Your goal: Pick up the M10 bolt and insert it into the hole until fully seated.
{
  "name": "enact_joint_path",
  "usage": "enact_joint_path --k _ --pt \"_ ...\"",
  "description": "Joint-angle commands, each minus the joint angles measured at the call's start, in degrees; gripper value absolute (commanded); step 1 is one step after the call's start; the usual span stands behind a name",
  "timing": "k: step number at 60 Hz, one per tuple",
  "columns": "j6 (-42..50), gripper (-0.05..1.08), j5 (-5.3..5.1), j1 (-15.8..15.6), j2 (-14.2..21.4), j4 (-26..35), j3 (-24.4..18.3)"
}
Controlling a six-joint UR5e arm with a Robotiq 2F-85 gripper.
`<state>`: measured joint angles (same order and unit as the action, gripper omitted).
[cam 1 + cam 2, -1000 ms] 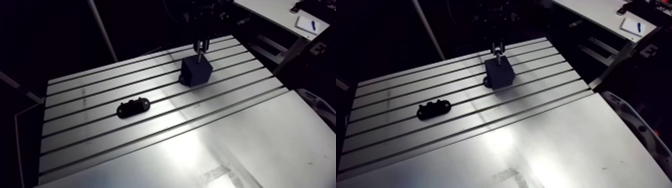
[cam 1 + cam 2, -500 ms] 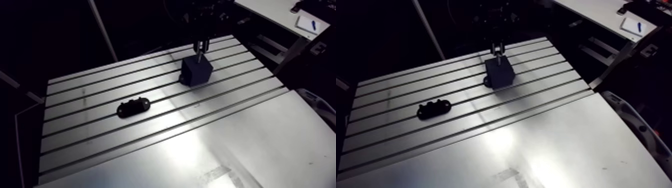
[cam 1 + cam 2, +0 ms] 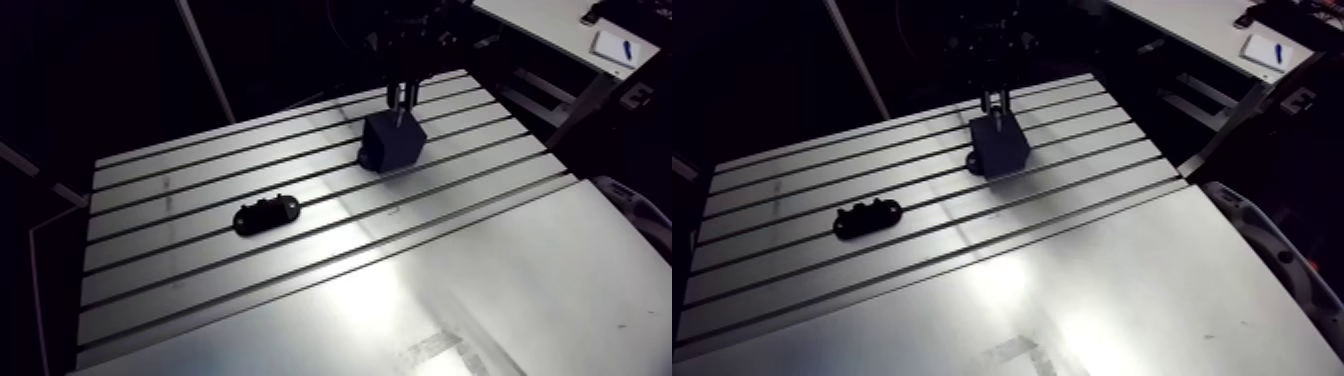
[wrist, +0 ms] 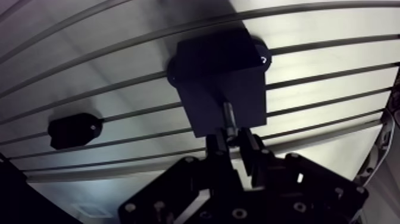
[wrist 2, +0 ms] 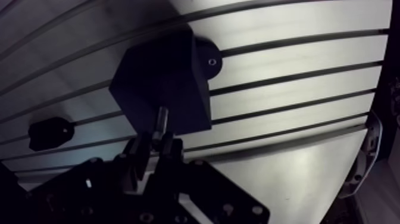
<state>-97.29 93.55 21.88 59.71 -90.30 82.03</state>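
A dark cube-shaped block [image 4: 220,77] stands on the slotted aluminium table [image 3: 200,290], towards its far side. My gripper [image 4: 231,138] hangs straight above the block and is shut on the M10 bolt [image 4: 228,116], pinching its head end. The bolt's shaft points down from the fingers [image 4: 249,142] and its tip meets the block's top face. How deep the tip sits in the hole cannot be told. In the arm view the gripper [image 3: 402,97] comes down from the top edge onto the block [image 3: 392,142].
A small black oblong holder [image 3: 266,213] lies on the table's slots some way to the left of the block; the wrist view shows this holder [image 4: 74,129] too. A smooth metal plate [image 3: 480,300] covers the near part of the table.
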Motion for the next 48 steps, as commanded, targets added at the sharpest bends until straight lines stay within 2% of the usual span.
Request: enact_joint_path --k 1,4,5,6,7,8,9,10,11,15,29,36,42,45,48 --pt "-0.04 1.08 -0.06 0.01 -0.01 -1.65 0.68" --pt "-0.05 1.06 -0.08 0.01 0.00 -2.81 1.04" --pt "-0.05 0.96 -0.08 0.01 0.08 -3.19 1.14" --pt "-0.05 0.96 -0.08 0.01 0.08 -3.19 1.14" --pt "-0.05 0.74 0.00 0.08 0.09 -3.54 1.23" --pt "-0.05 0.74 0.00 0.08 0.09 -3.54 1.23" --pt "-0.05 0.42 0.31 0.02 0.17 -3.52 1.32" --pt "-0.05 0.42 0.31 0.02 0.17 -3.52 1.32" --pt "-0.05 0.05 0.43 0.01 0.18 -3.59 1.33" --pt "0.03 0.01 0.02 0.18 0.41 -4.08 1.57" --pt "-0.13 0.00 0.10 0.79 1.29 -5.20 1.77" --pt "-0.68 0.00 0.00 0.56 4.28 -5.38 1.84" --pt "-2.69 0.00 0.51 -0.43 9.94 -6.86 2.55" --pt "-2.83 0.00 0.68 -0.58 10.69 -7.08 2.48" --pt "-2.87 0.00 0.38 -1.09 11.61 -6.24 1.92"
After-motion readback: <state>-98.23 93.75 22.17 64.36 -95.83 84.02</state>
